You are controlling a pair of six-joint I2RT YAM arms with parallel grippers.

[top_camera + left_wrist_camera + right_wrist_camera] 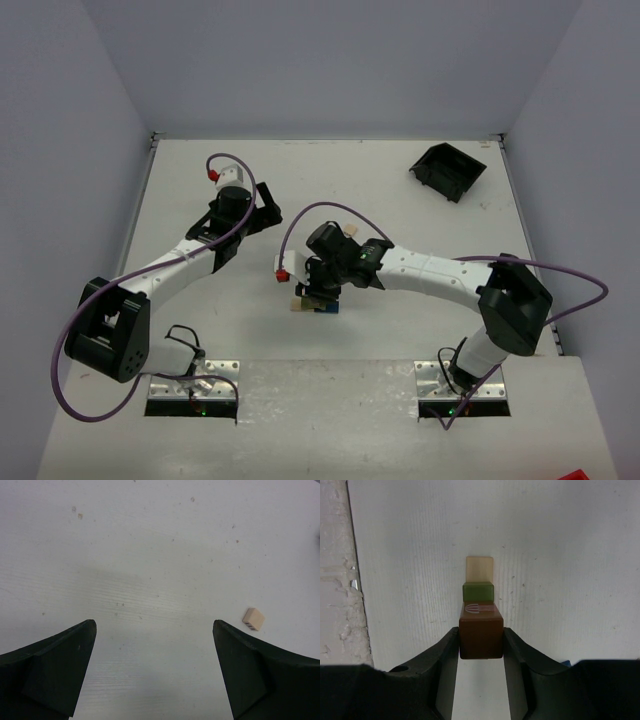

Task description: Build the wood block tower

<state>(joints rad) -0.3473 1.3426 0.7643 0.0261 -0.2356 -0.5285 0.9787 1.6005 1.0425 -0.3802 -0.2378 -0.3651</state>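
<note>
The right gripper (480,630) is opening around the reddish brown block (480,639), one finger flat against each side face with no gap that I can see. Just beyond that block, in one line with it, sit an olive green block (478,591) and then a pale tan block (480,568), each touching the next. A sliver of a dark blue block (564,663) peeks out past one finger. Together these make up the wood block tower (300,305), which stands about the middle of the bench (400,210), nearer its near edge than its far one. From the wrist view I cannot tell whether the blocks are stacked upright or lie stepped against one another. They look light, hard and smoothly painted, so I judge they will not give under the fingers but could slide or twist out of a skewed pinch, and a nudge may topple or scatter their neighbours. The best hold, to my mind, is on two opposite flat faces, centred, as here, with any release made straight and gently. The left gripper (155,625) hangs wide open over bare bench toward the left side, holding nothing. A loose tan block (253,619) lies just beyond one of its fingertips, apart from it. A black bin (448,170) sits near the far right corner, well apart from the rest.
</note>
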